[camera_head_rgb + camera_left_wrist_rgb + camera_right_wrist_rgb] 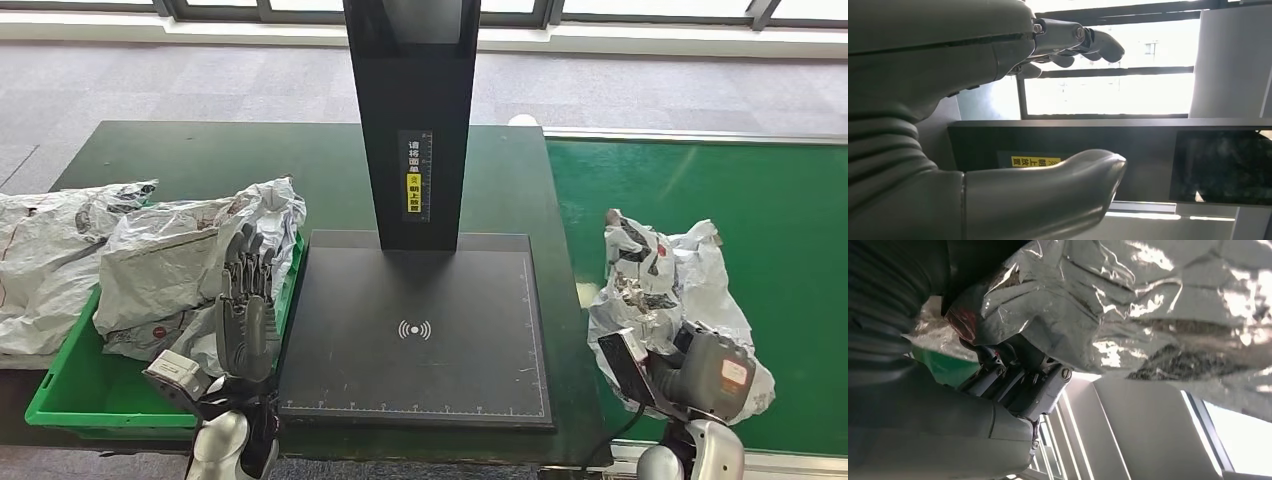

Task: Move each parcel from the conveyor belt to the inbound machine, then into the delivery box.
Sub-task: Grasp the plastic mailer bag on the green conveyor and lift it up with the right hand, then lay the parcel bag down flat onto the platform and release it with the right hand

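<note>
Right hand (690,365) grips the crinkled grey parcel (660,290) above the conveyor belt (780,220); soft, light, slippery film, so bunch a thick fold.

Silver arms end in a grey ribbed left hand (246,318) with dark fingers (247,265).

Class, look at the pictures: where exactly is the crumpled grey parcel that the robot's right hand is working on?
In the head view the parcel is held above the green conveyor belt, right of the black inbound machine, with the right hand at its near edge.
</note>
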Robot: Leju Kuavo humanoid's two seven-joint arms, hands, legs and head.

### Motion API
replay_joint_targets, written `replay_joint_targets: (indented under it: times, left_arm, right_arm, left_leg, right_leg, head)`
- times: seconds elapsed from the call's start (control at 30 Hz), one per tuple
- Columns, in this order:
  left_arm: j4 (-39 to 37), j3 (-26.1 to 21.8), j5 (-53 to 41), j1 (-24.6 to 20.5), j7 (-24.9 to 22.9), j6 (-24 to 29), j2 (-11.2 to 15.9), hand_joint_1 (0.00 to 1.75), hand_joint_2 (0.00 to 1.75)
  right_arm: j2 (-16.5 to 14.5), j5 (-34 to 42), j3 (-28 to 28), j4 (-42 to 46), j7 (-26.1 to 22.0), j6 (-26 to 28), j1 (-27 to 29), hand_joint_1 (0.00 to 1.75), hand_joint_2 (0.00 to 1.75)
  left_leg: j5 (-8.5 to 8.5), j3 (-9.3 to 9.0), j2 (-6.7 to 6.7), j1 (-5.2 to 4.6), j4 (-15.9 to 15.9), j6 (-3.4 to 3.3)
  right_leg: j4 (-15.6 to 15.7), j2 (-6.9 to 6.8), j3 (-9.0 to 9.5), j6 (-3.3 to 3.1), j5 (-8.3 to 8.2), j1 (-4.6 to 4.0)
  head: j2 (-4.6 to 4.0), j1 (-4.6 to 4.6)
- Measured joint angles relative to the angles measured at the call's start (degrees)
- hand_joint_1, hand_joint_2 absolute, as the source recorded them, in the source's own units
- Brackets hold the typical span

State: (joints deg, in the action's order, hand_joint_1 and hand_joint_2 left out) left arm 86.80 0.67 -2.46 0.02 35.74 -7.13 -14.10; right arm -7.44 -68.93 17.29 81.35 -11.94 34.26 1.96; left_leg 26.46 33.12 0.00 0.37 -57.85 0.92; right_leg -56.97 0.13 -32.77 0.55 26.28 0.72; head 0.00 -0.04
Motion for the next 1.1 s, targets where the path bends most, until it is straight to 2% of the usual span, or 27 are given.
replay_joint_targets:
  times: [0.27,0.4,0.47,0.6,0.83,1.0,1.1]
  left_arm:
    - [-0.2,-0.1,0.1,-0.1,0.3,0.1,0.0,0.0,1.75]
    - [-0.9,-0.2,0.3,-0.8,0.4,0.5,0.0,0.0,1.75]
    - [-1.7,-0.1,0.4,-1.9,0.4,0.6,0.0,0.0,1.75]
    - [-3.9,0.7,0.4,-4.4,0.4,0.5,-0.2,0.0,1.75]
    - [-6.7,1.9,2.3,-7.0,1.4,-0.6,-0.6,0.0,1.75]
    - [-7.8,2.2,5.4,-8.3,1.8,-2.1,-1.0,0.0,1.75]
    - [-8.2,2.2,5.8,-8.5,1.7,-2.3,-1.1,0.0,1.75]
  right_arm:
    - [-0.9,5.1,0.0,5.1,-4.7,2.4,2.3,1.75,1.75]
    - [-1.8,10.5,-2.0,6.8,-10.4,-0.3,2.8,1.75,1.75]
    - [-2.5,9.9,-5.4,6.9,-11.9,-2.8,2.1,1.75,1.75]
    - [-3.9,8.5,-15.5,5.4,-10.6,-4.4,-0.6,1.75,1.75]
    - [-5.7,10.3,-30.4,-1.2,-11.2,-8.5,-6.5,1.75,1.75]
    - [-7.5,12.7,-38.1,-7.5,-11.9,-11.9,-10.3,1.75,1.75]
    - [-8.2,13.6,-40.2,-9.6,-11.9,-12.4,-11.2,1.71,1.75]
  left_leg:
    - [0.0,0.0,0.01,0.0,0.0,-0.01]
    - [0.0,0.01,0.03,0.01,0.0,0.01]
    - [-0.02,0.02,0.09,0.02,0.0,0.03]
    - [-0.12,0.01,0.06,0.03,0.0,0.1]
    - [-0.19,0.08,-0.01,0.04,0.0,0.14]
    - [-0.2,0.13,-0.04,0.05,0.0,0.15]
    - [-0.2,0.17,-0.12,0.05,0.0,0.15]
  right_leg:
    - [0.0,0.0,0.0,0.0,0.0,0.0]
    - [0.0,0.02,0.0,-0.01,0.0,-0.02]
    - [0.0,0.06,-0.04,-0.02,-0.01,-0.03]
    - [-0.1,0.05,-0.08,-0.04,-0.03,-0.05]
    - [-0.2,0.05,-0.17,-0.11,-0.07,-0.05]
    - [-0.2,0.05,-0.22,-0.11,-0.07,-0.06]
    - [-0.2,-0.03,-0.23,-0.11,-0.06,-0.06]
  head:
    - [0.0,0.0]
    - [0.0,0.0]
    - [0.0,0.0]
    - [0.0,-0.02]
    - [0.0,0.0]
    - [0.0,-0.01]
    - [0.0,0.0]
